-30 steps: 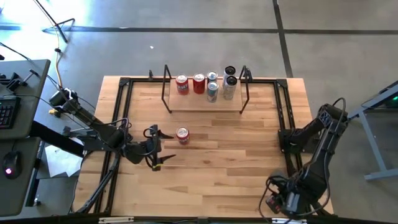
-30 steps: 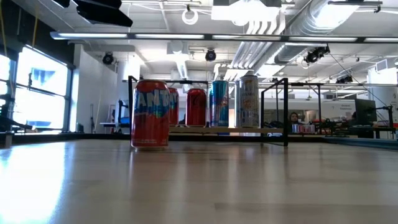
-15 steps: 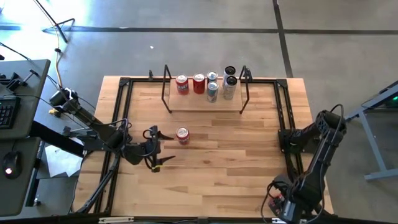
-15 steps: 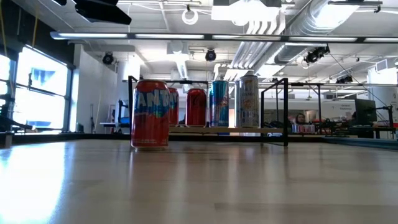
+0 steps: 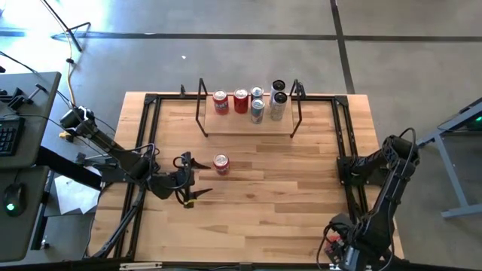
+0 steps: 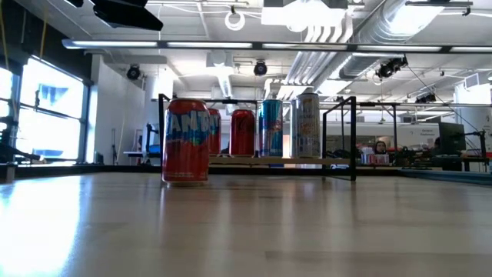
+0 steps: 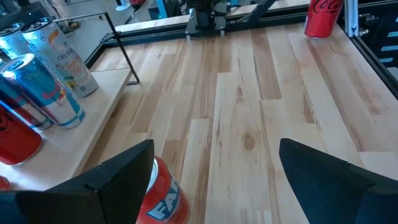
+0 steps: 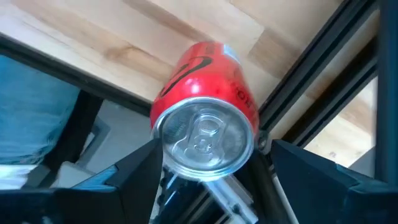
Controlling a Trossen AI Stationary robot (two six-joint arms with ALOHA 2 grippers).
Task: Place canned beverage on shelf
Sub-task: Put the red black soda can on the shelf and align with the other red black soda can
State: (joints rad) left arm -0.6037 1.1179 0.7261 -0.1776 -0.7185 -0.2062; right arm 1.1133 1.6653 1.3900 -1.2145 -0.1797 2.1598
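Observation:
A red can [image 8: 205, 93] stands on the table's near right corner beside the black frame rail; it also shows in the left wrist view [image 7: 323, 18]. My right gripper [image 8: 214, 148] [image 5: 340, 252] points down over it, open, one finger on either side of the can's top. Whether a finger touches the can, I cannot tell. The shelf [image 5: 248, 126] [image 6: 261, 161] stands at the far middle and carries several cans. Another red can [image 5: 221, 163] [image 6: 187, 141] [image 7: 165, 199] stands upright on the table in front of it. My left gripper [image 5: 187, 179] [image 7: 214, 180] waits open just left of that can, apart from it.
A black metal frame [image 5: 343, 135] runs around the tabletop and passes close beside the right gripper [image 8: 323, 68]. The shelf's black rod ends [image 5: 202, 105] [image 5: 297, 102] stand upright. Bare wood [image 5: 279, 181] lies between the two arms. Beyond the near right corner, something blue [image 8: 37, 106] shows.
My right arm has swung a little toward the table's near edge and sunk at the near right corner. My left gripper and the cans have kept their places.

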